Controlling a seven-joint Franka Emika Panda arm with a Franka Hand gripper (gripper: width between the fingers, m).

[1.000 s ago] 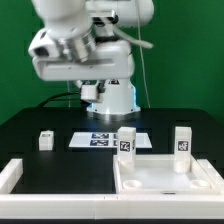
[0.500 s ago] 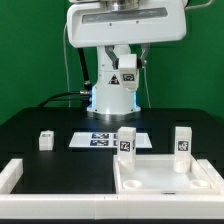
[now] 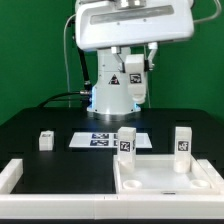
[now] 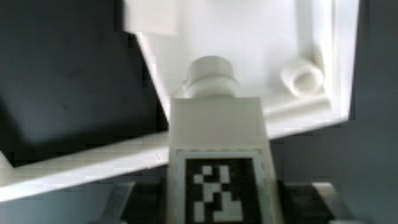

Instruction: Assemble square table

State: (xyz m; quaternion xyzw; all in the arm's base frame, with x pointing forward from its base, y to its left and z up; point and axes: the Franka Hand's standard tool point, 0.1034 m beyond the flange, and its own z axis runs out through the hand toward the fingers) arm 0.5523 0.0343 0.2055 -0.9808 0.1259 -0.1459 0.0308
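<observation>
My gripper [image 3: 132,76] hangs high above the table under the arm, shut on a white tagged leg [image 3: 129,67]. In the wrist view the leg [image 4: 219,120] sticks out from between the fingers [image 4: 125,200], tag facing the camera, gripper [image 4: 222,205]. The white square panel [image 3: 160,180] lies at the front on the exterior view's right, with two legs standing on it, one [image 3: 125,142] and another [image 3: 182,142]. A further leg [image 3: 45,140] rests on the black table at the left. The panel [image 4: 222,30] shows below the held leg.
The marker board [image 3: 100,139] lies flat at the table's middle, behind the panel. A low white border wall [image 3: 10,176] runs along the front left. The robot's base [image 3: 112,98] stands at the back centre. A round rim [image 4: 299,76] shows on the panel in the wrist view.
The arm has swung from the exterior view's left to the centre. The held leg's tag now faces the camera. The parts on the table have not moved.
</observation>
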